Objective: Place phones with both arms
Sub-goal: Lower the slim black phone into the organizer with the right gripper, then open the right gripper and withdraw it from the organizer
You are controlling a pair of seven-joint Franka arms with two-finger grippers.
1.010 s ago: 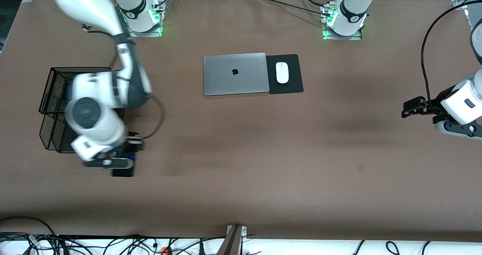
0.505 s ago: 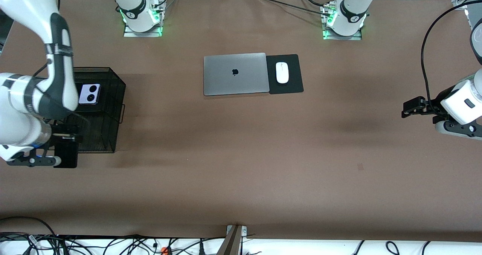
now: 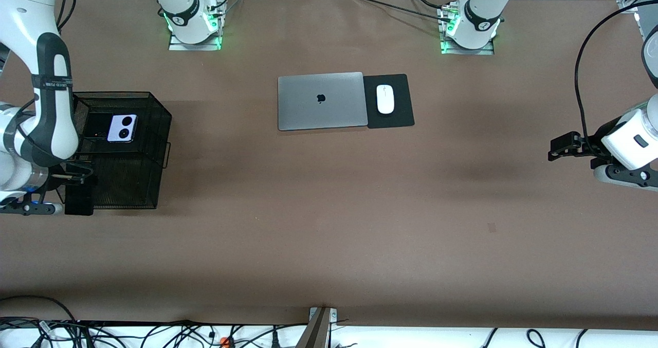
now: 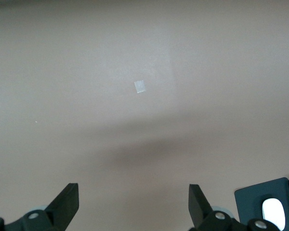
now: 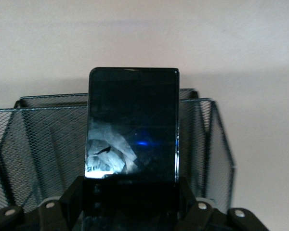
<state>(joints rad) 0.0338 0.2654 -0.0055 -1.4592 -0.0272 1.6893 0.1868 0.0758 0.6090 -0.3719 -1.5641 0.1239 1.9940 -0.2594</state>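
Observation:
My right gripper [image 3: 77, 200] is shut on a black phone [image 3: 80, 202] and holds it over the corner of the black mesh basket [image 3: 165, 132] that lies nearest the front camera, at the right arm's end of the table. In the right wrist view the phone [image 5: 133, 125] stands upright between the fingers, with the basket's mesh [image 5: 38, 144] past it. A lavender-white phone [image 3: 122, 128] with two black circles lies in the basket, and a dark glossy thing [image 3: 95, 127] lies beside it. My left gripper [image 3: 558, 150] is open and empty over bare table [image 4: 135, 207].
A closed grey laptop [image 3: 321, 100] lies mid-table near the bases. A white mouse [image 3: 385, 99] sits on a black pad [image 3: 401, 116] beside it. The pad's corner and the mouse [image 4: 272, 211] show in the left wrist view. Cables hang along the table's front edge.
My right arm has swung toward its end of the table, carrying the black phone from beside the basket to over its near corner. The lavender-white phone came into view. The left arm has not moved.

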